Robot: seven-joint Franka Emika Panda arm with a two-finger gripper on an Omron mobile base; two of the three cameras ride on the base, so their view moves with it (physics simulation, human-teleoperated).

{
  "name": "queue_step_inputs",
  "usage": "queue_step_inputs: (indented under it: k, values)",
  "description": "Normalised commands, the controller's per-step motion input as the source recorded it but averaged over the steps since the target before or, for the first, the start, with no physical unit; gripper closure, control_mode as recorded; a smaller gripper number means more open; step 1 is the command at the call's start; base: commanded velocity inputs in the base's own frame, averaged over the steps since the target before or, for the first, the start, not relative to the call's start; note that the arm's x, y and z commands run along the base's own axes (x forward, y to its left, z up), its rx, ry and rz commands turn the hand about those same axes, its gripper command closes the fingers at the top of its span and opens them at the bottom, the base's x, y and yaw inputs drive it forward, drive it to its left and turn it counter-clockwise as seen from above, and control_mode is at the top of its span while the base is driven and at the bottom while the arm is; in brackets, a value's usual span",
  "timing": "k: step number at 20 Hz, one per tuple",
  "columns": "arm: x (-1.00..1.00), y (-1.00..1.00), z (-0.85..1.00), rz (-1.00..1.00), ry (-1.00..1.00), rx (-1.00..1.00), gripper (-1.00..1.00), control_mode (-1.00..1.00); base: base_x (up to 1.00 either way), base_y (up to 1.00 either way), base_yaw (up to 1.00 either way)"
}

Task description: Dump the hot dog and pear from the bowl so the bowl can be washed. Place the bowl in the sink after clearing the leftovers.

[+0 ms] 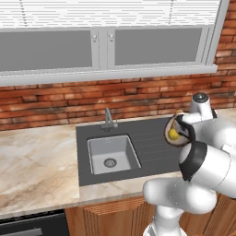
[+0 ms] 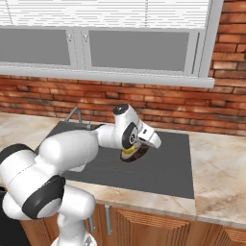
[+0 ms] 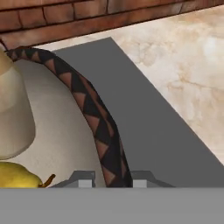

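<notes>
My gripper (image 3: pixel 113 180) is shut on the rim of the bowl (image 3: pixel 94 118), one finger inside the rim and one outside. The bowl (image 1: pixel 177 132) hangs tilted steeply in the air above the dark ribbed surround (image 1: pixel 152 147), right of the sink (image 1: pixel 113 154). The yellow pear (image 1: pixel 173 134) lies against the bowl's low side; in the hand view the pear (image 3: pixel 17 175) sits at the bottom left. Above it the hot dog's tan bun (image 3: pixel 13 109) leans on the grey-tan inside; its sausage is hidden. From the right, the bowl (image 2: pixel 133 153) shows under the hand (image 2: pixel 144 137).
The grey faucet (image 1: pixel 108 119) stands behind the basin. Marble counter (image 1: pixel 37 161) runs to the left and the counter (image 2: pixel 221 168) also lies right of the surround. A brick wall (image 1: pixel 69 101) and window close the back. My own arm (image 2: pixel 72 149) covers the basin in the right base view.
</notes>
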Motion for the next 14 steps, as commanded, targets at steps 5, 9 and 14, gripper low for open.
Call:
queue_step_inputs:
  k: [5, 9, 14]
  values:
    - [0.00, 0.20, -0.02, 0.00, -0.13, -0.36, 1.00, -1.00, 0.00, 0.00, 0.00]
    - [0.00, 0.13, 0.00, 0.00, 0.00, -0.21, 1.00, -1.00, 0.00, 0.00, 0.00]
    - [-0.04, 0.22, 0.00, 0.00, -0.01, -0.21, 1.00, -1.00, 0.00, 0.00, 0.00]
